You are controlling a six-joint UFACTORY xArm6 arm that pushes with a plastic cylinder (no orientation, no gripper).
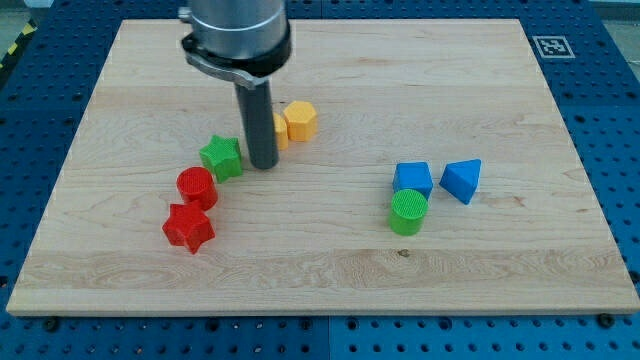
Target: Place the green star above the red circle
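Note:
The green star (221, 157) lies left of the board's middle. The red circle (197, 187) sits just below and left of it, touching or nearly touching. My tip (263, 165) is right beside the green star, on its right side. The dark rod rises from there to the arm's head at the view's top.
A red star (189, 228) lies just below the red circle. A yellow hexagon (300, 121) sits right of the rod, with another yellow block (281, 130) partly hidden behind the rod. A blue block (413, 179), a blue triangle (462, 180) and a green circle (408, 212) sit at the right.

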